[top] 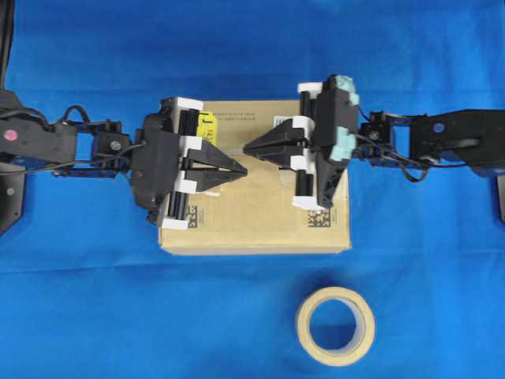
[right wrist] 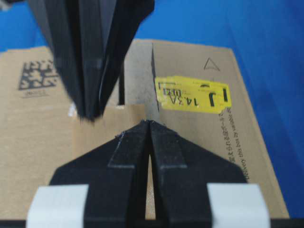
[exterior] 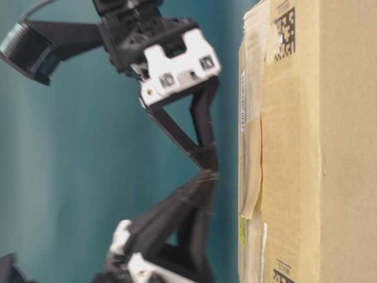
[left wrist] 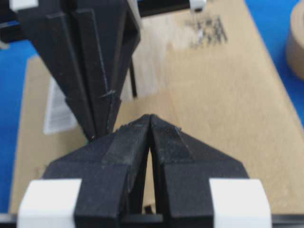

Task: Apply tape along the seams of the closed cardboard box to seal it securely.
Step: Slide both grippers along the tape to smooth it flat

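The cardboard box (top: pixel 260 229) lies flat in the middle, with its yellow sticker (right wrist: pixel 192 95) towards the far side. Its seams (right wrist: pixel 153 71) show as a thin dark slit (left wrist: pixel 133 83) beside pale worn tape remains. A smooth tan piece of tape (right wrist: pixel 88 135) lies across the box top, seen edge-on in the table-level view (exterior: pixel 251 168). My left gripper (top: pixel 243 170) and right gripper (top: pixel 247 148) point at each other over the box's middle. Both are shut, with nothing between the fingers. Their tips (left wrist: pixel 150 116) (right wrist: pixel 149 122) hang just clear of the box top, close to the tape.
A beige tape roll (top: pixel 335 325) lies flat on the blue cloth in front of the box, to the right. A white barcode label (left wrist: pixel 59 109) and a black square code (right wrist: pixel 38 73) mark the box top. Blue cloth surrounds the box.
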